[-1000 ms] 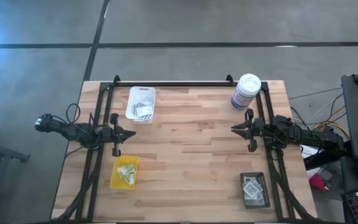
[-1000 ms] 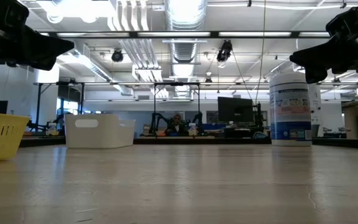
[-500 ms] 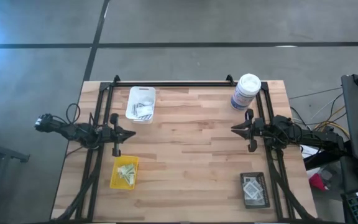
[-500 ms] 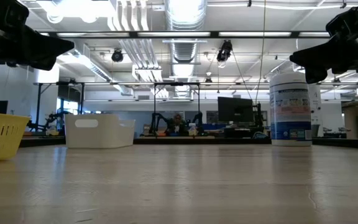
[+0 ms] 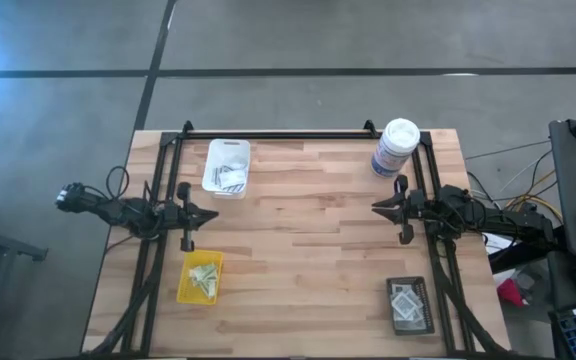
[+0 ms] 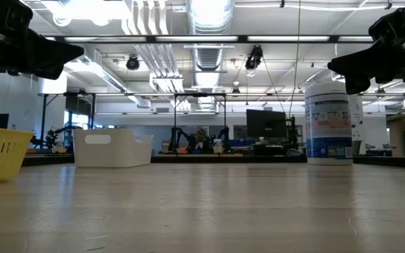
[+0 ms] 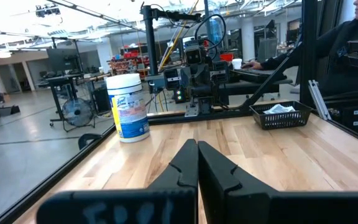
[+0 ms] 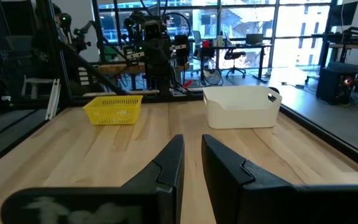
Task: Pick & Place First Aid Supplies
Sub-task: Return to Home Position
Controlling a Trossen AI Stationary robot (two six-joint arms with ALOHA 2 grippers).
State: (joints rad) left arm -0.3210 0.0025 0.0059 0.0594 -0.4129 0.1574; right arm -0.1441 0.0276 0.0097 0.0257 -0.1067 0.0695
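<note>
**Wooden table: both arms parked at the sides, supplies sorted into three trays**

Wood-plank table [image 5: 308, 250] carries three trays and one canister; its middle is bare.

Left arm: the left gripper [image 5: 211, 213] hangs over the table's left edge, pointing towards the centre, between the white tray [image 5: 211, 170] and the yellow tray [image 5: 183, 280]. In its wrist view the two fingers [image 7: 185, 163] are pressed together at the tips, with nothing between them.

Right arm: the right gripper [image 5: 378, 208] hangs over the right edge, facing the left one, well apart from it. In its wrist view the fingers [image 8: 169, 158] stand slightly apart, a narrow gap showing bare wood.

First aid supplies [image 5: 232, 178]: small flat packets lie inside the white tray at the far left, inside the yellow tray at the near left, and inside the black tray [image 5: 392, 310] at the near right.

White canister [image 5: 396, 145] with a blue label stands upright at the far right corner.

A person [image 7: 347, 43] in dark clothing sits beyond the table's edge in the left wrist view.
</note>
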